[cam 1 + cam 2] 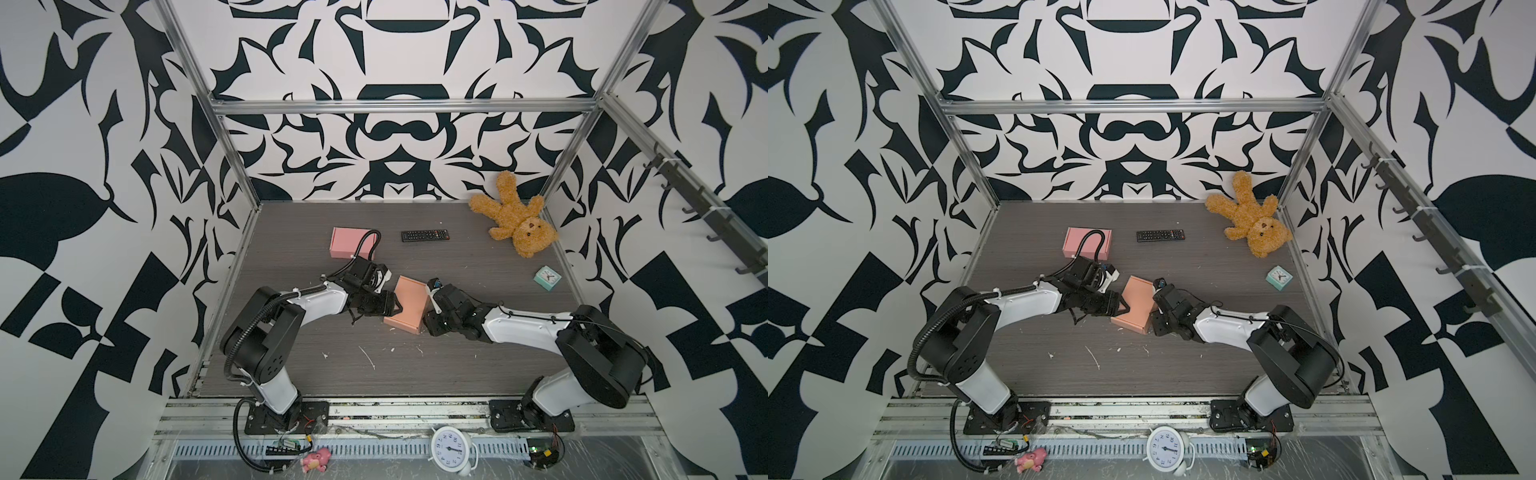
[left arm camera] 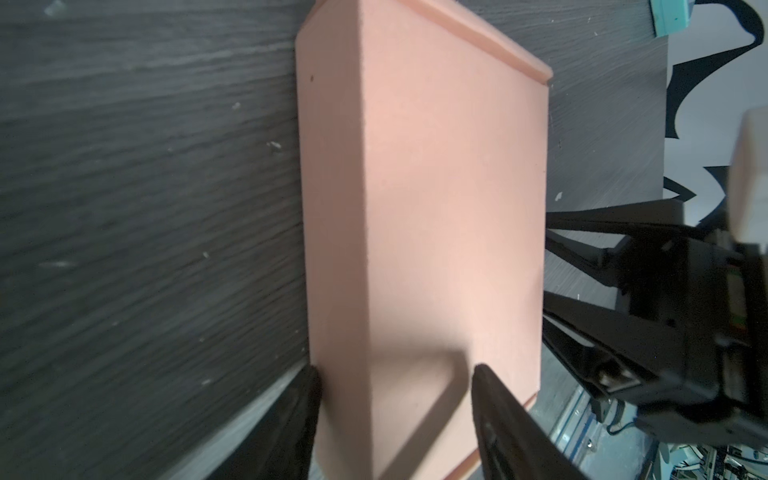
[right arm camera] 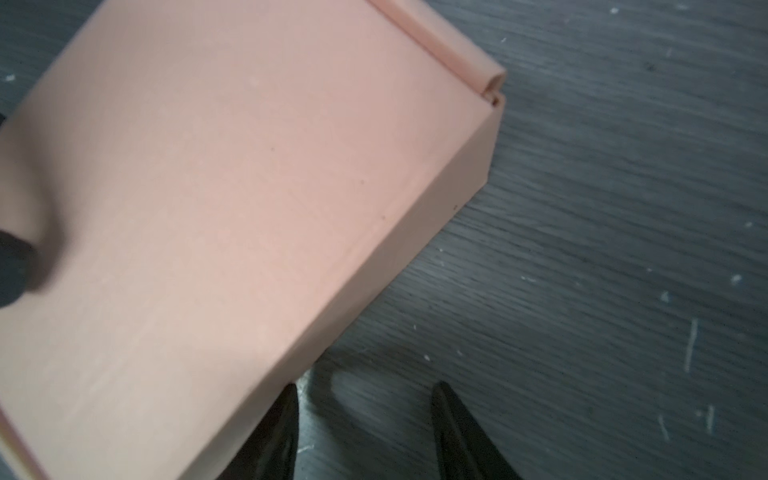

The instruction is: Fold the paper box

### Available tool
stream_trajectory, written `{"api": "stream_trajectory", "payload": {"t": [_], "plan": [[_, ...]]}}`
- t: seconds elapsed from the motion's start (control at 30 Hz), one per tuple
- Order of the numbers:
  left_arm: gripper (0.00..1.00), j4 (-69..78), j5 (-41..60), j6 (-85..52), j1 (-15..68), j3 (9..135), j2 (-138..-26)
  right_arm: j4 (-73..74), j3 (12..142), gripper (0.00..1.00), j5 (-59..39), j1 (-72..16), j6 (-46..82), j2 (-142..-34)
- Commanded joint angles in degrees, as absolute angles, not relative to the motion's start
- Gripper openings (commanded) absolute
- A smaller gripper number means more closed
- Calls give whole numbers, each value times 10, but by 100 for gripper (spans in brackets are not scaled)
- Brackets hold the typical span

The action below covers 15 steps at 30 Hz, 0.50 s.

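Paper box (image 1: pixel 409 305): salmon, lid down, lying flat mid-desk (image 1: pixel 478 357) between both arms.
Left end effector (image 2: pixel 395 374): jaws apart, straddling a top edge, apparently to steady it.
Right end effector (image 3: pixel 365 390): jaws apart and empty, one tip at the side wall, likely bracing.
Markings: no print or label visible on the box.

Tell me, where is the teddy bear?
In both top views the teddy bear lies in the far right corner, past the little teal clock, right of the remote.
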<state>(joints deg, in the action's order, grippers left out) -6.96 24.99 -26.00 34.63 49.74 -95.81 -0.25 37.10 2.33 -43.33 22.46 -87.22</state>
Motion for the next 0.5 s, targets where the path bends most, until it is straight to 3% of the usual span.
{"api": "stream_trajectory", "payload": {"t": [0.0,0.47], "plan": [[61,-45,296,-278,358,486,-941,31,391,53,-1,-449,238,-886],[59,-40,286,-287,365,459,-929,46,386,53,-5,-459,240,-882]]}}
